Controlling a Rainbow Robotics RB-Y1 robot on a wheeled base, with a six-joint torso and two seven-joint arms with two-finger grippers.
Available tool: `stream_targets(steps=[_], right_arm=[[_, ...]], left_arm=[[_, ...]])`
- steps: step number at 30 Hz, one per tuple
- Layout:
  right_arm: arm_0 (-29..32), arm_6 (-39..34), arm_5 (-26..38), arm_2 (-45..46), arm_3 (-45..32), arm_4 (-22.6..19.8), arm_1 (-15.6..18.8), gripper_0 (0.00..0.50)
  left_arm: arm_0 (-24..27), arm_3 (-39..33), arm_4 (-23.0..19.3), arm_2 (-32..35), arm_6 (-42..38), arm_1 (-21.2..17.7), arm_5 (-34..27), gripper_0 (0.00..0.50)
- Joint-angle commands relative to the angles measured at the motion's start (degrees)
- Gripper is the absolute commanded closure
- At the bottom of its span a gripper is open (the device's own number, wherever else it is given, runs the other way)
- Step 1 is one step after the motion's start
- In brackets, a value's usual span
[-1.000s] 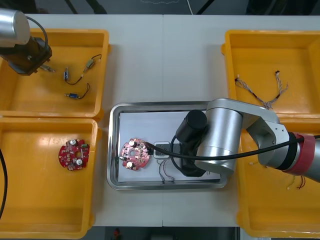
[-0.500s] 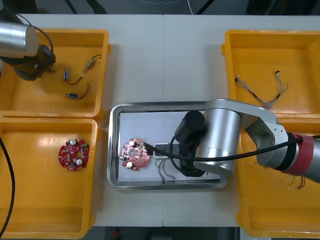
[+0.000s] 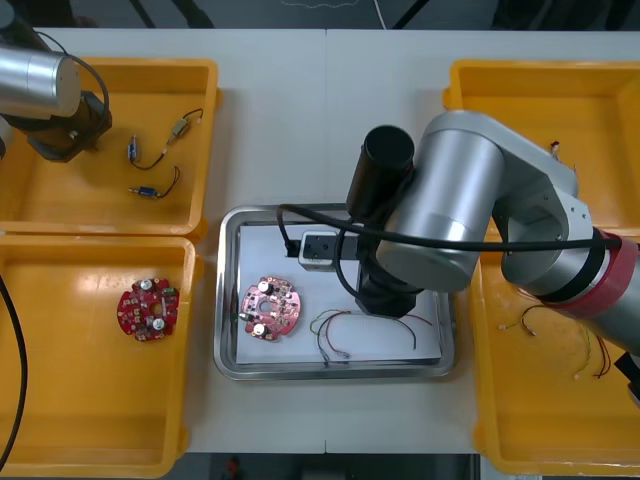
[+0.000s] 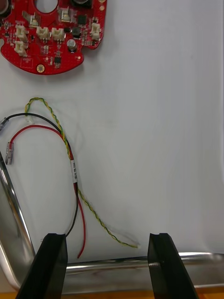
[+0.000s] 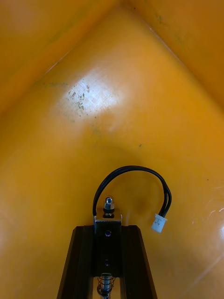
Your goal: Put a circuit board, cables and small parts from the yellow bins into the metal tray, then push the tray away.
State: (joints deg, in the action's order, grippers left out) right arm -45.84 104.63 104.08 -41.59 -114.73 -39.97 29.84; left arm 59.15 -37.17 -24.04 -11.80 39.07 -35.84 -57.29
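Note:
My left gripper is low in the far-left yellow bin, near its outer side. Its fingers are shut on a small metal part that carries a looped black cable with a white plug. My right gripper hangs open above the metal tray, nothing between its fingers. Just beyond them a red and yellow cable lies loose on the tray's white floor. A round red circuit board lies further along in the tray, left of the cable.
Three more black cables with metal parts lie in the far-left bin. A second red board sits in the near-left bin. The far-right bin holds a twisted cable; the near-right bin holds thin cables. The right arm overhangs the tray's right half.
My right gripper opened, left the red and yellow cable in the tray and rose toward the tray's far side. My left gripper sank in the far-left bin and closed on the metal part.

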Motion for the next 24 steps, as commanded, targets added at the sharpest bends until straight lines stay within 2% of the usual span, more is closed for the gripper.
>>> stream_targets(steps=[1,2,5,9,12,16,21,23,24], right_arm=[[-1.45,-0.39,4.12,5.81,-3.57,-0.37,-2.42,0.000],[-1.45,-0.48,5.92,7.75,-4.62,-0.02,-2.25,0.000],[-1.45,-0.74,5.92,11.88,-7.35,1.12,-1.37,0.000],[-1.45,-1.36,5.92,16.19,-8.93,1.21,-0.23,0.000],[-1.36,-2.06,5.92,21.81,-9.11,0.60,0.92,0.000],[-1.36,-3.38,5.92,26.20,-8.67,0.51,2.76,0.000],[-0.83,-9.80,5.92,30.95,-6.12,-0.46,5.75,0.000],[-0.75,-11.38,5.92,31.83,-5.59,-0.37,6.10,0.000],[-0.66,-14.19,5.92,33.32,-4.36,-0.28,6.63,0.000]], left_arm=[[1.58,-3.34,0.05,0.29,5.22,-0.81,-4.67,0.500],[1.58,-5.63,-0.22,0.99,5.58,-1.78,-8.01,0.500],[1.58,-11.08,-1.27,1.61,6.19,-3.89,-15.48,0.500],[0.61,-16.79,-3.20,2.05,6.45,-5.91,-21.72,0.500],[-2.03,-25.14,-3.64,2.75,6.45,-7.23,-28.40,0.500],[-5.72,-34.19,-3.73,3.01,6.28,-8.02,-33.85,0.500],[-10.02,-46.59,-5.40,3.36,4.96,-8.29,-41.06,0.500],[-10.73,-49.05,-5.75,3.54,4.61,-8.29,-42.55,0.500],[-11.69,-52.91,-6.37,3.63,3.82,-7.93,-45.10,0.500]])
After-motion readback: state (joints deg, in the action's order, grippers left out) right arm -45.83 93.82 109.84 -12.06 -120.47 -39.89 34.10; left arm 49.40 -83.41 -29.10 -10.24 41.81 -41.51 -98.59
